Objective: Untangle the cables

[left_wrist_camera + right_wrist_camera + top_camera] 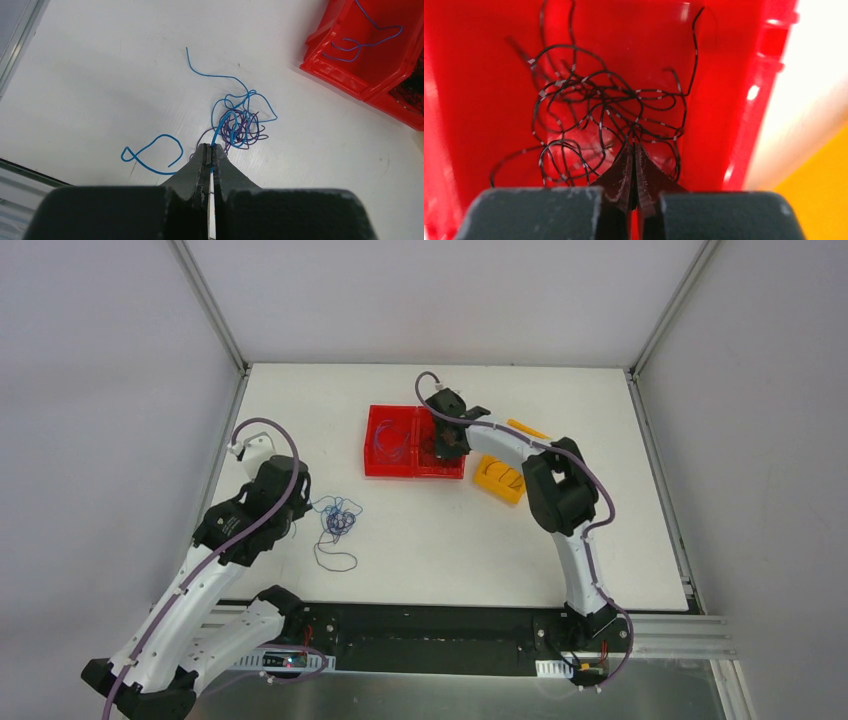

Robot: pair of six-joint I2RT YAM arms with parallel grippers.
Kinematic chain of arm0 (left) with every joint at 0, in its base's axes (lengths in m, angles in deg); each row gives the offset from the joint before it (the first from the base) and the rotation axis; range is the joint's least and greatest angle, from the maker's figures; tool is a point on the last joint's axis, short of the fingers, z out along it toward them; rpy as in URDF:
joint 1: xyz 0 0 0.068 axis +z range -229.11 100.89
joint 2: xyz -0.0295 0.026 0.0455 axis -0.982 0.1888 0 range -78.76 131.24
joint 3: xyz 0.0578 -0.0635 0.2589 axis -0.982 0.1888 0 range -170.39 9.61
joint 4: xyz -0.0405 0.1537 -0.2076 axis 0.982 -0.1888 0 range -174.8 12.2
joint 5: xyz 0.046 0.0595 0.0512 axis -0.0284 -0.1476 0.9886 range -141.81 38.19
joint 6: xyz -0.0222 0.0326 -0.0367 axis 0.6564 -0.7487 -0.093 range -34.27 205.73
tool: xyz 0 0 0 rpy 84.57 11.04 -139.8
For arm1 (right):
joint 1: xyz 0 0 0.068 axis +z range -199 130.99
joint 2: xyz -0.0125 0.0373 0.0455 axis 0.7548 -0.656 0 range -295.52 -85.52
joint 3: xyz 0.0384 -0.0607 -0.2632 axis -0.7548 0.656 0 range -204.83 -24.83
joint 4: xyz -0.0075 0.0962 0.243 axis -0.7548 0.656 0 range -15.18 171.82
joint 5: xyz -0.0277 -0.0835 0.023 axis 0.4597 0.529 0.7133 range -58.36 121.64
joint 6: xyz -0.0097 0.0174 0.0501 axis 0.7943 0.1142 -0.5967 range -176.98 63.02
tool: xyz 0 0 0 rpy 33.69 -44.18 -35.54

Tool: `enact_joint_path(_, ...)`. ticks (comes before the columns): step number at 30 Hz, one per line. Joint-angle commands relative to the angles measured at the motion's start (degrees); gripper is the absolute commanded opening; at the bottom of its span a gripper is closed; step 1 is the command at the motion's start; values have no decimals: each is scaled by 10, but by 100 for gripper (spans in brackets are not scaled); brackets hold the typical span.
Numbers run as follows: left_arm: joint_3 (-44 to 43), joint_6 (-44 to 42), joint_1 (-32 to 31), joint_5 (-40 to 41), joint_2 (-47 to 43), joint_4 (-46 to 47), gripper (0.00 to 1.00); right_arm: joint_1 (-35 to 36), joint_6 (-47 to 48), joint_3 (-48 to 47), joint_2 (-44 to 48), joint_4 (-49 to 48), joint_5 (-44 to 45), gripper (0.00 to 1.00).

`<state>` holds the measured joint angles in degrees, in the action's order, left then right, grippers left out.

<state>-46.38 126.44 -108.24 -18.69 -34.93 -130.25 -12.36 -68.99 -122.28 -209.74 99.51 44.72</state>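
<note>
A knot of blue and purple cables (pixel 239 126) lies on the white table (pixel 100 90), seen from above as a small tangle (pixel 338 521). My left gripper (pixel 210 148) is shut on a blue strand that runs out of the knot; in the top view this gripper (pixel 308 508) sits just left of the tangle. A loose blue loop (pixel 150 152) trails to its left. My right gripper (pixel 634 146) is down inside the right red bin (pixel 744 100), shut with strands of a black cable (pixel 610 114) meeting at its tips.
Two red bins (pixel 385 468) stand side by side at the table's middle back; the left one holds a separate blue cable (pixel 361 44). A yellow bin (pixel 497 480) sits to their right, under my right arm. Metal frame rails border the table.
</note>
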Motion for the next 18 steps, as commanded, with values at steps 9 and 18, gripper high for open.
enact_joint_path(9, -1, -29, 6, -43, 21, 20, 0, -2, 10, -82, 13, 76, -4, 15)
enact_joint_path(18, 8, -85, 6, -179, 21, 90, 0, -2, 31, -78, 123, 101, 3, 30)
